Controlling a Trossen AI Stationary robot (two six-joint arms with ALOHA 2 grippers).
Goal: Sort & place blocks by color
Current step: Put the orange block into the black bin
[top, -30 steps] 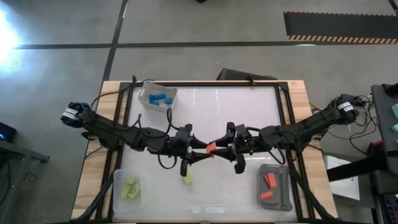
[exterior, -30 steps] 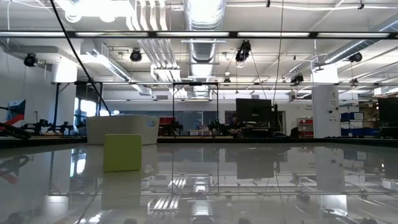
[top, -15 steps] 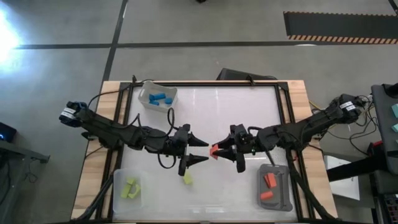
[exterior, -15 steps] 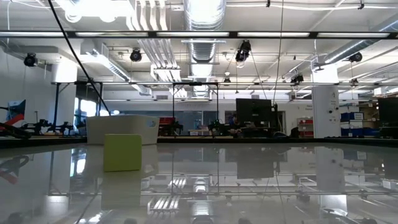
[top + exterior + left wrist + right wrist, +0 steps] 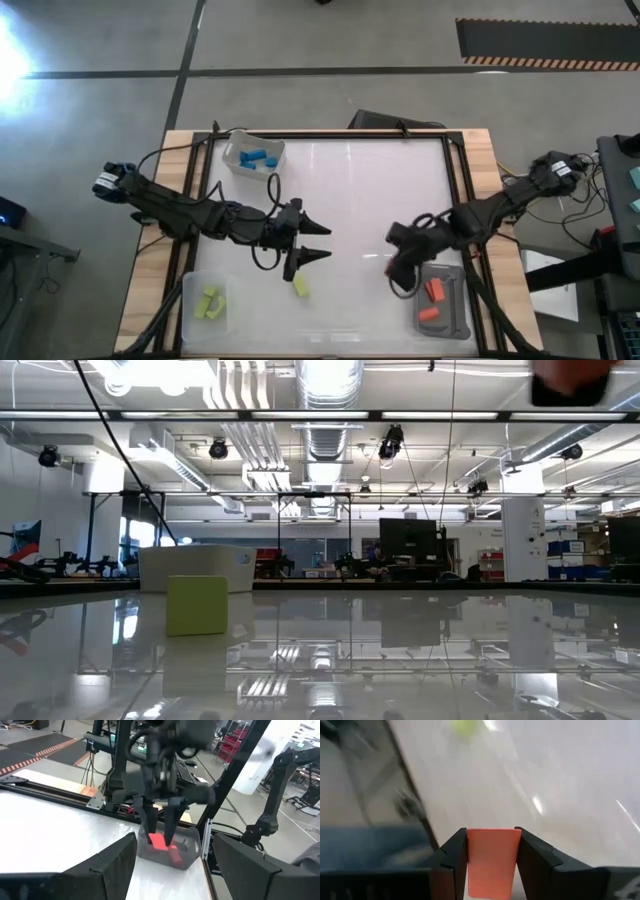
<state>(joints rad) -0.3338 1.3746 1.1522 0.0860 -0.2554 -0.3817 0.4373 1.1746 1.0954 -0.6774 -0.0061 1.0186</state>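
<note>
an orange-red block [image 5: 491,861] is clamped between the right gripper [image 5: 398,268] fingers, held at the grey tray's [image 5: 458,322] ten o'clock corner. the left gripper [image 5: 322,242] is spread wide, empty, with a yellow-green block [image 5: 301,287] lying at its seven o'clock.

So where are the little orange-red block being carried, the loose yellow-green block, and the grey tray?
Small orange-red block [image 5: 492,862]: right wrist view, its front face.
Loose yellow-green block [image 5: 301,287]: high view, its top.
Grey tray [image 5: 460,322]: high view, its rim.

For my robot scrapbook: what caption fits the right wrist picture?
Right claw pinching an orange-red block above the white table.
</note>
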